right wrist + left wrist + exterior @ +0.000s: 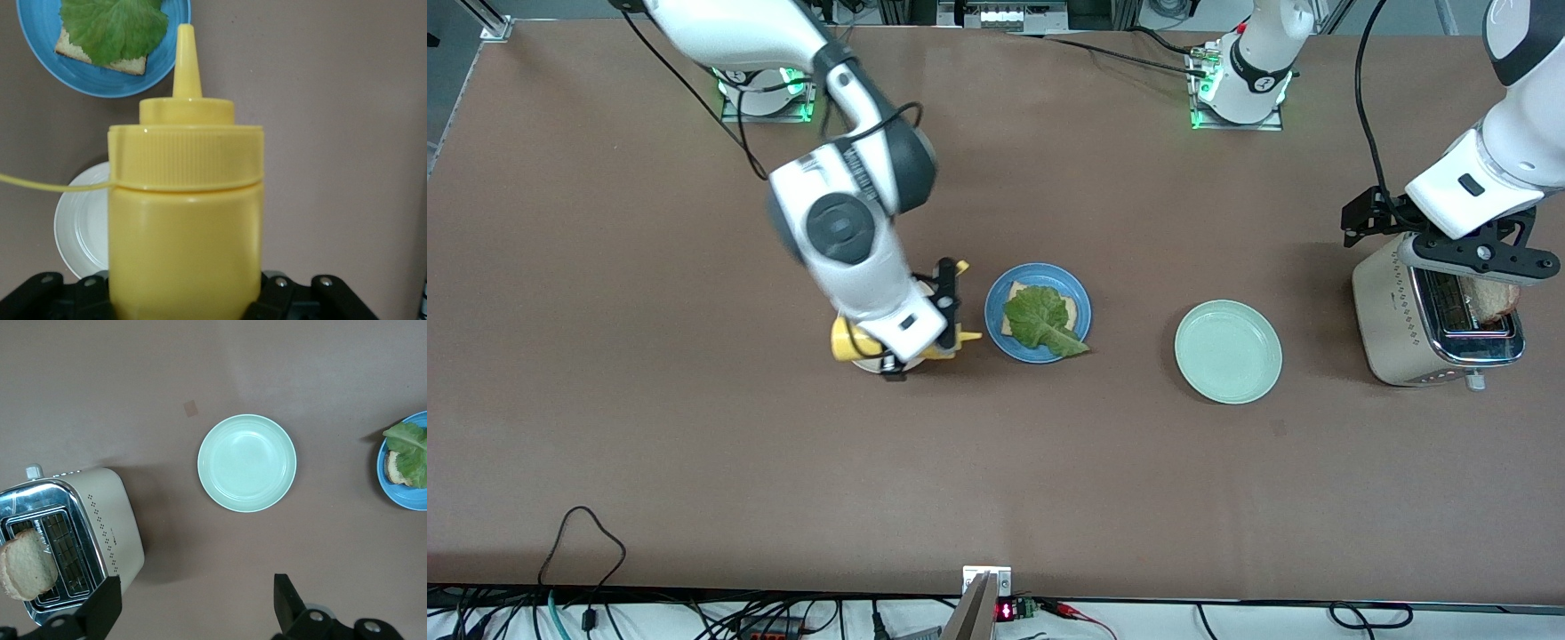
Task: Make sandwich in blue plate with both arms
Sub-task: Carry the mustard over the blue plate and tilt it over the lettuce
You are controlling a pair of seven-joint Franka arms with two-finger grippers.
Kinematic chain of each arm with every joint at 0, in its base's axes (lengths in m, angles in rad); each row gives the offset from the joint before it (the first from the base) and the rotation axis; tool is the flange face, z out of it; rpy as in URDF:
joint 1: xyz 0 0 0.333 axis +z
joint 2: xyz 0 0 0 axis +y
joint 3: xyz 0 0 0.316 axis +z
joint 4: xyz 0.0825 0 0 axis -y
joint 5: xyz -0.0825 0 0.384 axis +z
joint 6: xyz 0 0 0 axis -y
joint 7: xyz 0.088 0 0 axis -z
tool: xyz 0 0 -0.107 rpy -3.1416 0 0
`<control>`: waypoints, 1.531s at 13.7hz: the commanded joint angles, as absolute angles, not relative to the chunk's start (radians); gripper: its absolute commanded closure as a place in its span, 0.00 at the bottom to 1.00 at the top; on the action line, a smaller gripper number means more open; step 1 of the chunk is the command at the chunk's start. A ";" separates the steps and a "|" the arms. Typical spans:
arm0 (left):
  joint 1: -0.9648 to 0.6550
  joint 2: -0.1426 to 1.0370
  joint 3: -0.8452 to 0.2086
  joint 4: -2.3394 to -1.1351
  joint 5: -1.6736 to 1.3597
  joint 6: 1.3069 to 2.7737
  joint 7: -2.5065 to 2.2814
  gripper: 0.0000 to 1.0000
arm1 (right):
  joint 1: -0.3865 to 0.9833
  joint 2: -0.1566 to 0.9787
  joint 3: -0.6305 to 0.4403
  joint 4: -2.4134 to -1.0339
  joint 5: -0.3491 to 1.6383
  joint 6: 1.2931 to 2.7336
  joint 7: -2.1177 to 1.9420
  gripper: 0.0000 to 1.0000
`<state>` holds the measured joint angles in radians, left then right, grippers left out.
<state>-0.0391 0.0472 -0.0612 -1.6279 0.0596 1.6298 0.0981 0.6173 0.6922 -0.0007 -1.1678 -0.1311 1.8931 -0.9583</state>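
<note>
The right gripper (925,342) is clenched on a yellow squeeze bottle (852,340), which it holds tipped on its side over a cream-white plate (869,363) just beside the blue plate (1038,312), toward the right arm's end of the table. The blue plate carries one square toast slice (1072,308) with a lettuce leaf (1039,318) on top, so the sandwich lacks its upper slice. Beside it, toward the left arm's end, lies a pale mint-green plate (1228,351), and past that stands a cream and chrome toaster (1423,324); the left gripper (1480,260) hovers over its slots, where a bread slice (1492,300) pokes up. The risk I judge here is sauce landing on the table, since the nozzle is not yet over the lettuce. In the left wrist view the left gripper (197,603) has its fingers (285,603) spread wide with nothing between them, and the bread slice (27,564) leans half out of the toaster (73,540) slot; a closing pinch now would not touch it. The mint-green plate (247,463) is bare, and the blue plate (403,475) shows at the edge. The toaster's side carries small dark print, too small to read. In the right wrist view the squeeze bottle (185,220) fills the frame, nozzle up toward the blue plate (100,67) and lettuce leaf (113,27), the cream-white plate (83,227) beneath; a thin yellow strap trails from its cap. The bottle shows no label.
</note>
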 commanded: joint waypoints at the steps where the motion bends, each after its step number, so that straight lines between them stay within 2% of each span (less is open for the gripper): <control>1: -0.051 0.031 -0.049 -1.640 0.043 1.634 0.092 0.00 | 0.696 0.704 -0.014 -1.158 -0.276 1.888 -0.884 0.64; 7: -0.048 0.031 -0.048 -1.640 0.043 1.632 0.094 0.00 | 0.830 0.761 -0.014 -1.177 -0.478 1.882 -0.782 0.64; 12: -0.048 0.031 -0.049 -1.640 0.043 1.632 0.094 0.00 | 0.825 0.761 -0.014 -1.175 -0.509 1.878 -0.798 0.64; 15: -0.048 0.031 -0.049 -1.640 0.043 1.632 0.094 0.00 | 0.766 0.733 -0.011 -1.173 -0.433 1.871 -0.810 0.64; 21: -0.048 0.031 -0.049 -1.640 0.043 1.632 0.094 0.00 | 0.568 0.556 -0.006 -1.212 -0.071 1.795 -1.069 0.64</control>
<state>-0.0391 0.0472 -0.0589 -1.6279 0.0596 1.6298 0.0981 0.6295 0.6323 -0.0245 -1.1640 -0.1665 1.8151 -0.9938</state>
